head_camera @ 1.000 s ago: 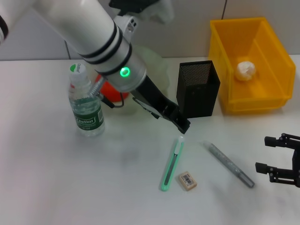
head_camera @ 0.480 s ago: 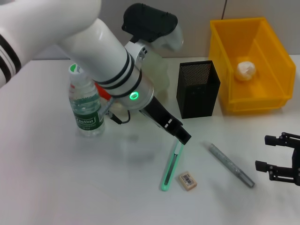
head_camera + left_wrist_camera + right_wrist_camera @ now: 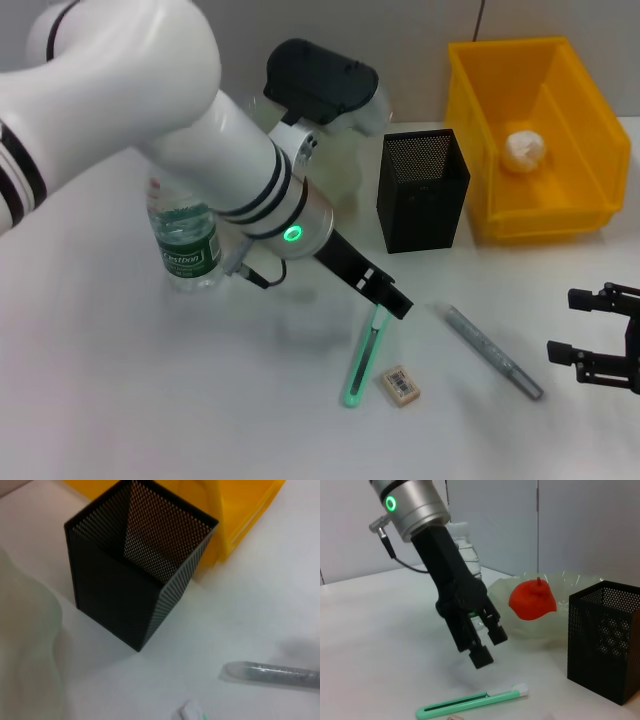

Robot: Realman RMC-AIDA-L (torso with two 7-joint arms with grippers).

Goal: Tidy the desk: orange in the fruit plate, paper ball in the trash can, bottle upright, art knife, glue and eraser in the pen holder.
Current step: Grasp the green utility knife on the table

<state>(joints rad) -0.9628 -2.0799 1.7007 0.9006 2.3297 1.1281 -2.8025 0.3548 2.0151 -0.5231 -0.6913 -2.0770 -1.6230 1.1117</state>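
The green art knife point(image 3: 364, 357) lies on the white table, with the eraser point(image 3: 398, 386) by its near end and the grey glue stick point(image 3: 493, 352) to its right. My left gripper point(image 3: 391, 301) is open and hovers just above the knife's far white tip; the right wrist view shows it point(image 3: 489, 646) empty over the knife point(image 3: 470, 703). The black mesh pen holder point(image 3: 422, 190) stands behind. The bottle point(image 3: 186, 246) stands upright. The orange point(image 3: 532, 599) lies in the translucent fruit plate point(image 3: 570, 582). The paper ball point(image 3: 525, 148) lies in the yellow bin point(image 3: 590, 215). My right gripper point(image 3: 562, 326) is open at the right edge.
My left arm point(image 3: 200, 150) spans the table's left half and hides most of the plate in the head view. The left wrist view shows the pen holder point(image 3: 135, 575), the glue stick point(image 3: 272, 674) and the bin point(image 3: 240, 510) close together.
My left gripper has moved down and toward the front, from beside the pen holder to just over the knife's far tip. The right arm has not moved.
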